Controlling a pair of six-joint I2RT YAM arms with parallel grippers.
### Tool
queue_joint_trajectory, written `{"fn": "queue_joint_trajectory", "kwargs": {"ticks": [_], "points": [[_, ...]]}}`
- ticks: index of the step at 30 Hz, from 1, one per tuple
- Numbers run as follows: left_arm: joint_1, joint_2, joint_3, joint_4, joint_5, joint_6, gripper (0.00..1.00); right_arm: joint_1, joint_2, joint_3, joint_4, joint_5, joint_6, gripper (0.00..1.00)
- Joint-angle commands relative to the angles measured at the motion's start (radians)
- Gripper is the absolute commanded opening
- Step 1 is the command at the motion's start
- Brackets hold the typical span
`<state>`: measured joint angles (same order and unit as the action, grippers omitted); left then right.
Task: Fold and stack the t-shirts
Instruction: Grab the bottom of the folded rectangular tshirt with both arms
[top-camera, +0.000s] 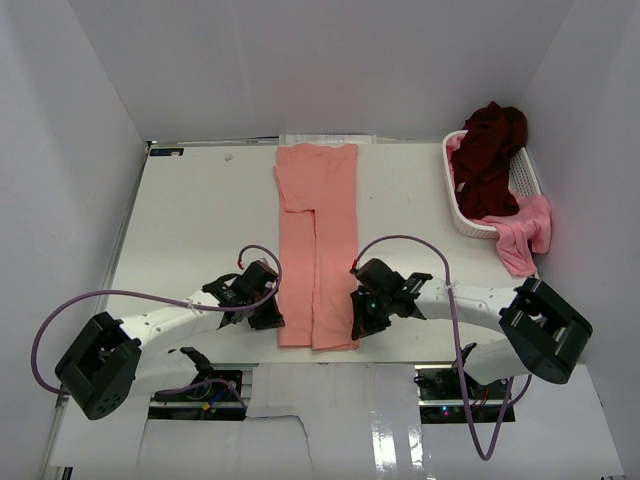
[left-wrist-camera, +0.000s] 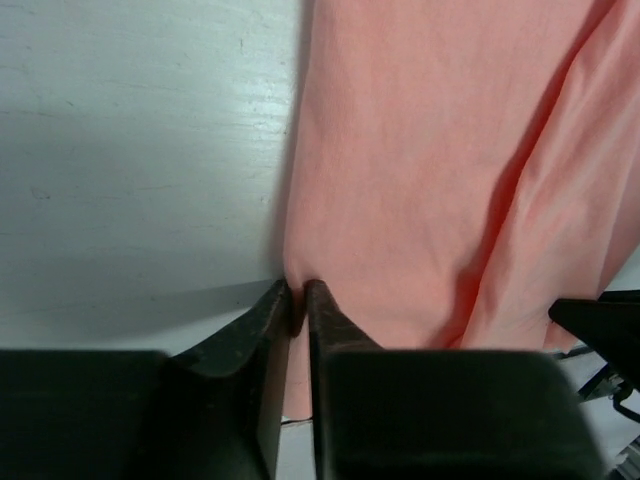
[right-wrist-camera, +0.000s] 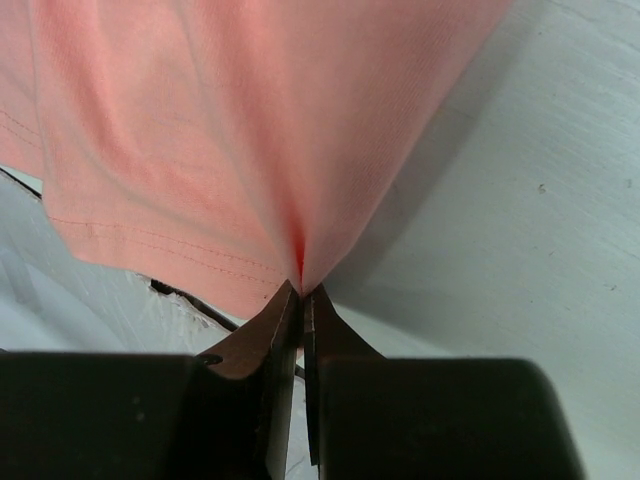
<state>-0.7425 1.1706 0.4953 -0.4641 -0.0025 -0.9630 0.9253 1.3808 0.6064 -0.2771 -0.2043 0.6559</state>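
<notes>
A salmon-pink t-shirt (top-camera: 317, 240) lies as a long narrow strip down the middle of the table, both sides folded in. My left gripper (top-camera: 272, 318) is at its near left edge, shut on a pinch of that shirt's cloth (left-wrist-camera: 400, 180). My right gripper (top-camera: 358, 325) is at the near right edge, shut on the same shirt (right-wrist-camera: 240, 130), whose hem puckers at the fingertips. A dark maroon t-shirt (top-camera: 490, 155) is piled in the basket. A brighter pink t-shirt (top-camera: 525, 232) hangs over the basket's near rim.
The white slatted basket (top-camera: 524, 175) stands at the back right by the wall. White walls close in the table on three sides. Purple cables loop from both arms. A paper sheet (top-camera: 328, 139) lies at the far edge.
</notes>
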Motion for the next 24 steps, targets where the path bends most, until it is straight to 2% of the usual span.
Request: {"fn": "queue_joint_trajectory", "kwargs": {"ticks": [1, 2, 7, 24], "points": [[-0.009, 0.018, -0.052, -0.093, -0.011, 0.003, 0.20, 0.004, -0.002, -0.020, -0.004, 0.011, 0.007, 0.08], [-0.009, 0.015, -0.052, -0.094, -0.013, -0.002, 0.12, 0.004, -0.005, -0.023, -0.004, 0.009, 0.007, 0.08], [-0.011, 0.018, -0.070, -0.094, -0.016, -0.025, 0.00, 0.004, -0.019, -0.051, -0.004, 0.013, 0.014, 0.08], [-0.011, -0.031, -0.139, -0.099, -0.005, -0.094, 0.00, 0.003, -0.049, -0.105, -0.034, 0.046, 0.039, 0.08]]}}
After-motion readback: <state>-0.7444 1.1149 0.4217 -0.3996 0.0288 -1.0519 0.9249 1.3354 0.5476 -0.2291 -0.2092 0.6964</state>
